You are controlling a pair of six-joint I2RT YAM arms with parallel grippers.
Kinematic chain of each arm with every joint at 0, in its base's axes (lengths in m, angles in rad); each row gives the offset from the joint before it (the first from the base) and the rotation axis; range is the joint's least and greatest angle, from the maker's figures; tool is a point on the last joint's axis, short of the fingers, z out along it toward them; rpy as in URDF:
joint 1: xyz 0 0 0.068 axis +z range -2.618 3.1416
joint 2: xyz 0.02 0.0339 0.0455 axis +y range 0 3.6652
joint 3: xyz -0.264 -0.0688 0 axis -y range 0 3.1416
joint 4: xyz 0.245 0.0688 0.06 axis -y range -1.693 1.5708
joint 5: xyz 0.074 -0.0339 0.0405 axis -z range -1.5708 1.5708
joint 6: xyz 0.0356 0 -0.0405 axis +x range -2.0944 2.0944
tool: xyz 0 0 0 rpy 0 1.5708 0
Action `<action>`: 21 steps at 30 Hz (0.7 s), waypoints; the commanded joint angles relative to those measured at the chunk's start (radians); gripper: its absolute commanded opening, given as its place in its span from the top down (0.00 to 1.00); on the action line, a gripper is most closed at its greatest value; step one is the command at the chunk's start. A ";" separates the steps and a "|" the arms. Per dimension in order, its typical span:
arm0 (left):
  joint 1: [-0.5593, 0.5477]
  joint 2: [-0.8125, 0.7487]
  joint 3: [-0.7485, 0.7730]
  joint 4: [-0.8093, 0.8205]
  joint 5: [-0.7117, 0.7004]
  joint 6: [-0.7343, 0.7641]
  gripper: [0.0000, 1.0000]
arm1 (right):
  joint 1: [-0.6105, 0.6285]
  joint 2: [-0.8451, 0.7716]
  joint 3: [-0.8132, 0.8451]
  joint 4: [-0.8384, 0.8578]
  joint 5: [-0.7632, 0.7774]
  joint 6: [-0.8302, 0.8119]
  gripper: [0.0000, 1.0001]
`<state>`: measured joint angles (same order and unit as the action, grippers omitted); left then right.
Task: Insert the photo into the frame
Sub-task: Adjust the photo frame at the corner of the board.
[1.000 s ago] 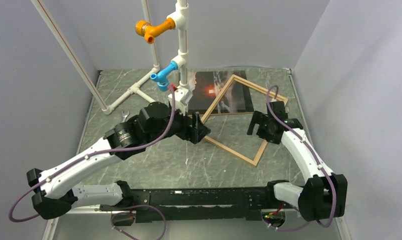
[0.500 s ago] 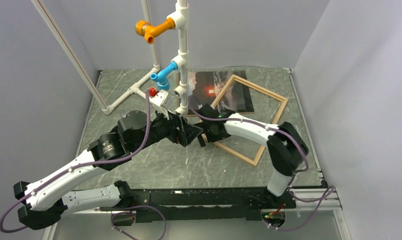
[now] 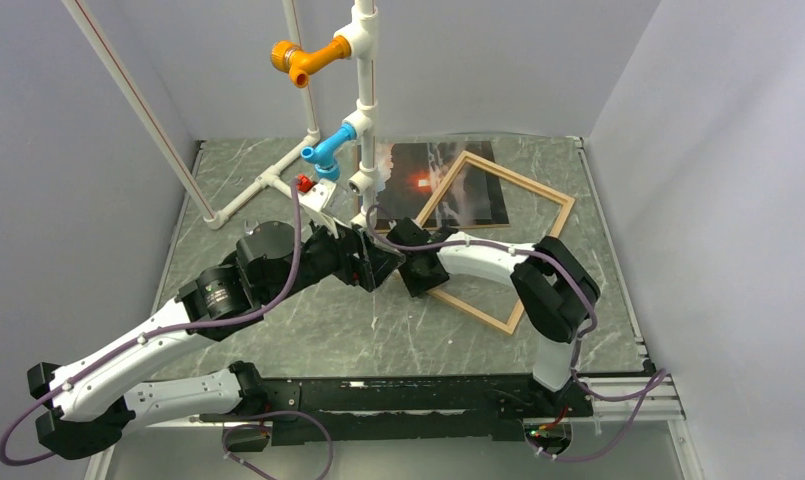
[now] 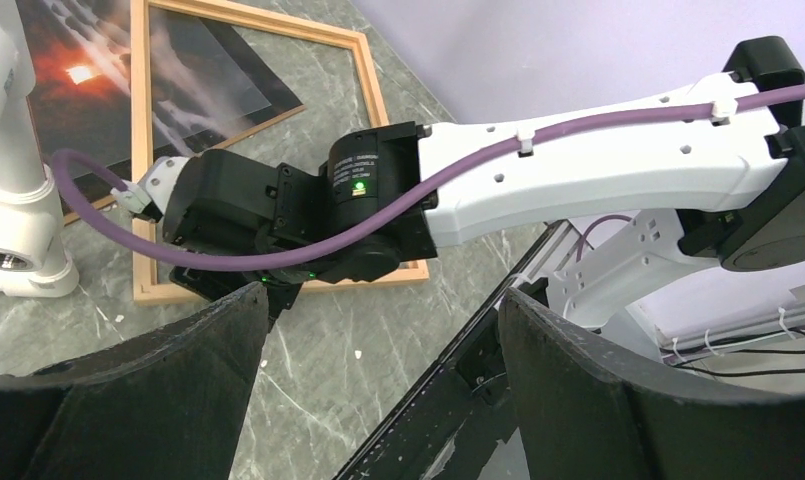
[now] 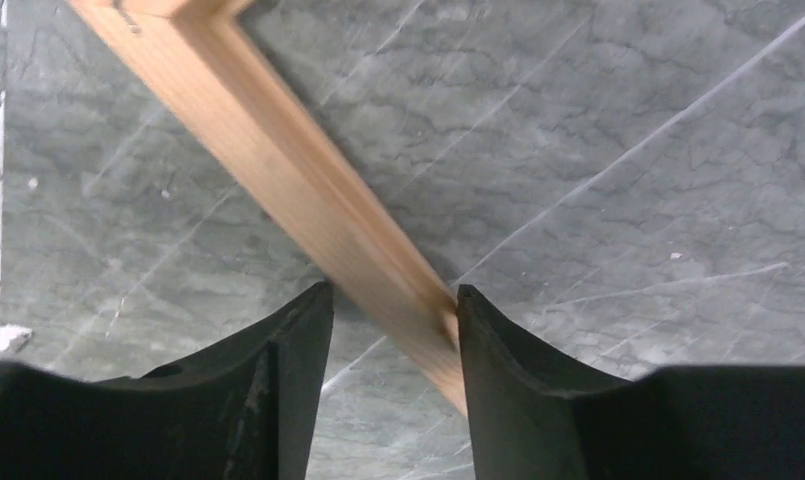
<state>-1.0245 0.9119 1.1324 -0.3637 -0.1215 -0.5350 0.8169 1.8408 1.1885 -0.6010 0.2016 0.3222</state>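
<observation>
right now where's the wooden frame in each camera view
top external: frame right of centre, lying turned like a diamond.
left wrist: frame in the upper left.
right wrist: one strip of the frame runs diagonally from top left, between the right gripper's fingers.
shared landmark: grey marble tabletop.

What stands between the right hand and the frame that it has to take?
Nothing visible does. A wooden strip of the frame lies directly between the fingers of the right hand, with only the table beneath it.
</observation>
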 commanded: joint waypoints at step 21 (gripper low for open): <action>0.000 -0.064 -0.056 0.028 -0.100 -0.002 0.12 | -0.001 -0.445 -0.320 -0.093 0.118 0.248 0.22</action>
<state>-1.0245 0.8822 1.0843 -0.3813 -0.1913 -0.5350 0.8143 1.4422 0.8707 -0.6834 0.2897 0.5011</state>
